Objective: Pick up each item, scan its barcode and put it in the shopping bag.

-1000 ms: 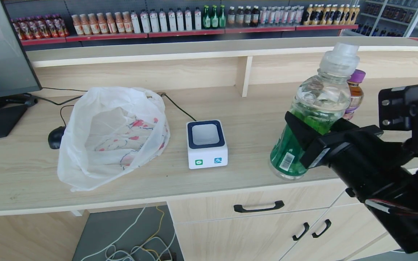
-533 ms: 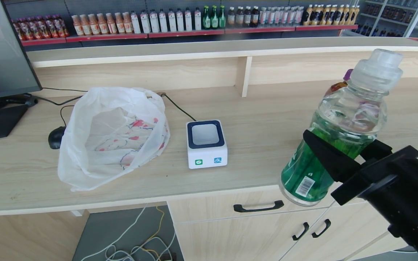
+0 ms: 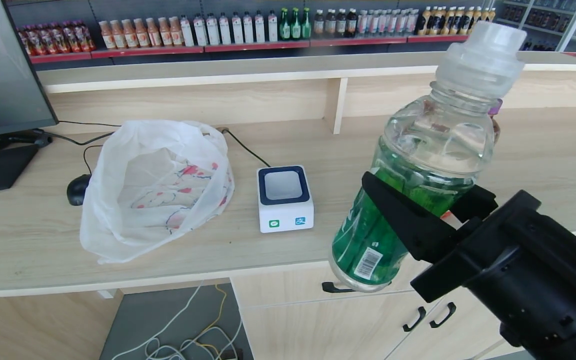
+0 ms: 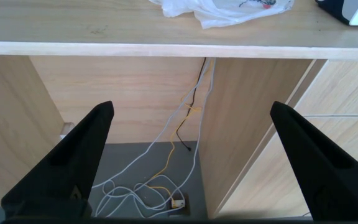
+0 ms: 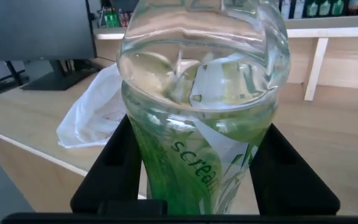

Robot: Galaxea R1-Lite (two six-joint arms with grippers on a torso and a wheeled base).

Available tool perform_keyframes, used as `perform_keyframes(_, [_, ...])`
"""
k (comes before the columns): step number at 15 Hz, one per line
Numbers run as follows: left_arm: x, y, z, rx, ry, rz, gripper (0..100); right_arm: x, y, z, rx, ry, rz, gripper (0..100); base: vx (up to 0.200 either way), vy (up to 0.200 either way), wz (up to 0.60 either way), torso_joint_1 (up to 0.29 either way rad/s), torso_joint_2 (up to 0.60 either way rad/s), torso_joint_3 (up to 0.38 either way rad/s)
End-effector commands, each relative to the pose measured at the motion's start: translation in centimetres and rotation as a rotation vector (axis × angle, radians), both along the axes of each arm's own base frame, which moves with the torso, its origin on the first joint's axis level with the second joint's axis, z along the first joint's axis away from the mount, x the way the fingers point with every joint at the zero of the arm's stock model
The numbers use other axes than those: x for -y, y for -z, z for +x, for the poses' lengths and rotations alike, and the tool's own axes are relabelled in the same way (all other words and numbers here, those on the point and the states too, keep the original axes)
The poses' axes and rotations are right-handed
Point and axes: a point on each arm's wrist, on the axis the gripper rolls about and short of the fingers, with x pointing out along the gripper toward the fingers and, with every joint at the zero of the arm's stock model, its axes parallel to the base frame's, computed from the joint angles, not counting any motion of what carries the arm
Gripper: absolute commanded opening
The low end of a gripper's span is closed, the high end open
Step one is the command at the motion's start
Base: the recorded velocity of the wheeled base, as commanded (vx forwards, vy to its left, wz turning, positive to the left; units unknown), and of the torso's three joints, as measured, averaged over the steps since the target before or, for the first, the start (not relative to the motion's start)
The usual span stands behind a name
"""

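A clear bottle point(image 3: 418, 165) with a green label and a pale cap hangs tilted in the air over the counter's front edge, right of the scanner. My right gripper point(image 3: 425, 197) is shut on its middle, one black finger on each side. The barcode point(image 3: 368, 263) near its base faces the front. In the right wrist view the bottle point(image 5: 204, 124) stands between the fingers point(image 5: 114, 168). The white scanner point(image 3: 284, 199) sits mid-counter. Left of it the white shopping bag point(image 3: 155, 185) lies open. My left gripper point(image 4: 191, 155) is open, low in front of the counter.
A second bottle with a purple cap point(image 3: 495, 107) peeks out behind the held one. A monitor point(image 3: 3, 70) and a black mouse point(image 3: 75, 190) stand at the counter's left. Cables point(image 4: 166, 180) hang below the counter; drawers point(image 3: 348, 287) are under its right half.
The right gripper has lifted the bottle off the counter, first pulling it toward the front edge, then carrying it left toward the scanner and higher.
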Motion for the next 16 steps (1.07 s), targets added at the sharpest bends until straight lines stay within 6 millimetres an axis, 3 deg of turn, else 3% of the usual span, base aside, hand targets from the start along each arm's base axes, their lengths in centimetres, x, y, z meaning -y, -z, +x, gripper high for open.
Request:
perform_keyframes(1, [0.0,0.0,0.0,0.001,-0.001,0.0,100,-2.1,-0.5,0.3,-0.012,-0.044,0.039,0,0.0,0.0,0.0,0.0,0.0,0.0])
perform_keyframes(8, [0.0,0.0,0.0,0.001,-0.001,0.0,100,-2.8,-2.1,-0.5,-0.077,-0.143,0.194,0,0.0,0.0,0.0,0.0,0.0,0.0])
perform_keyframes(16, [0.0,0.0,0.0,0.001,0.0,0.0,100,-1.4,-3.7,-1.8,-0.119,-0.228,0.34,0,0.0,0.0,0.0,0.0,0.0,0.0])
